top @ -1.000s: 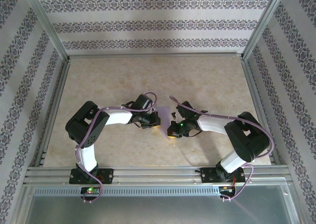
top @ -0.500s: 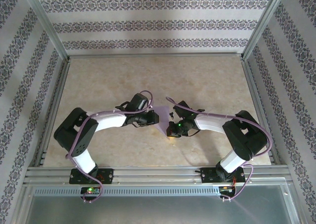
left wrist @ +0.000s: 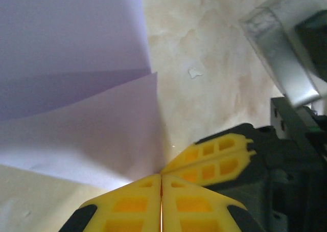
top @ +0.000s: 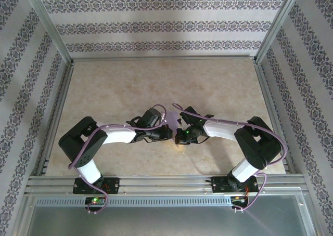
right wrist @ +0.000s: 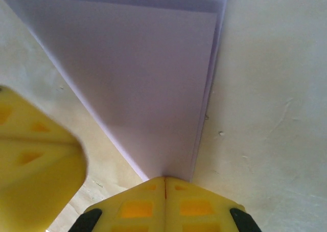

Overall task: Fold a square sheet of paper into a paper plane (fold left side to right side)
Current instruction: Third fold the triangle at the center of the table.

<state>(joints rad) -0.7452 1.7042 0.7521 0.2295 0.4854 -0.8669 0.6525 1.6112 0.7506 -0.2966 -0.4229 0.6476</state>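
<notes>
The left arm had shifted slightly right over the last second until the left gripper (top: 166, 134) and the right gripper (top: 180, 135) met nose to nose at mid-table (top: 119, 90). The folded lavender sheet (top: 170, 120) lay flat between and just beyond them, its layers tapering to a point at their tips.

Each gripper had its yellow fingers (left wrist: 133, 206) pressed together with no gap showing. In both wrist views the paper's narrow near end ran right up to the closed fingertips (whether a sliver was nipped between them or merely pressed down could not be told). Judging by the layout, the two were set at that point to pin it and sharpen the crease while the wider far part stayed flat.

No brand, label or writing was legible anywhere; the walls carried just a floral stripe pattern.
</notes>
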